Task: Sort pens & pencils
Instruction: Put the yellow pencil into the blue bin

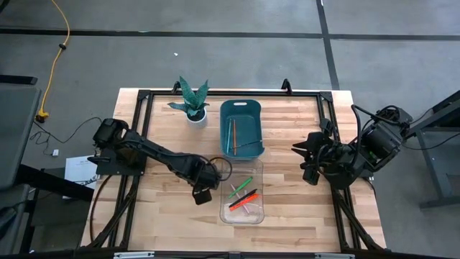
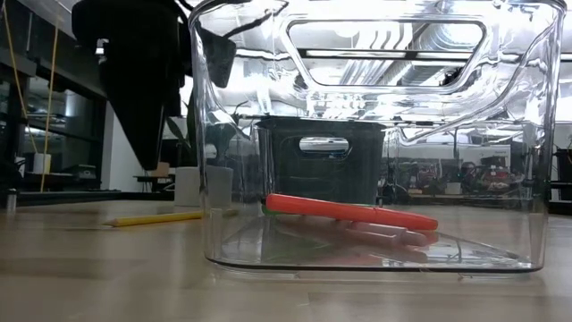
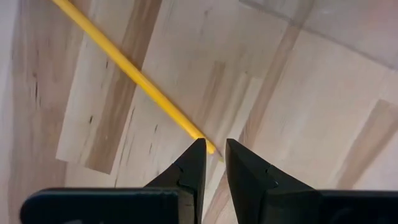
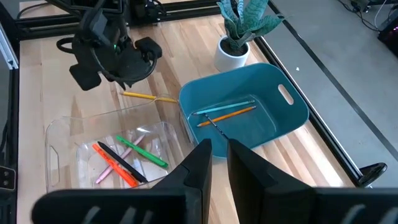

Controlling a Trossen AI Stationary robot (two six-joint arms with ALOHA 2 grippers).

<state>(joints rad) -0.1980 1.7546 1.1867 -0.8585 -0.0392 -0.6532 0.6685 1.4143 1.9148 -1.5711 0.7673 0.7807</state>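
On the bench [image 1: 165, 216], just left of the clear bin [image 1: 242, 214], a yellow pencil [image 3: 134, 73] lies flat on the wood; the left gripper [image 3: 212, 154] hangs over its near end with the fingers drawn to a narrow gap, the pencil's tip showing just at that gap, though I cannot tell whether the tips touch it; from table height the same pencil shows as a thin yellow line beside the bin's wall, with the dark gripper above it; the pens [image 4: 124, 160] lie in the clear bin, a green, a red-orange, a black and a pink one crossing each other on its floor; in the low view the red-orange pen [image 2: 349, 210] lies across the front of the bin with pale pink ones behind it; the teal bin [image 1: 241, 109] stands just behind the clear one, and two pencils [image 4: 227, 114] rest on its floor, an orange one and a pale one side by side, with a thin dark stick near them that is too small to name; a small potted plant [image 1: 192, 101] stands left of the teal bin, near the bench's far edge; the right gripper [image 4: 219, 148] waits well to the right of both bins, by the bench's right side, its fingers close together with only a slim gap and nothing between them
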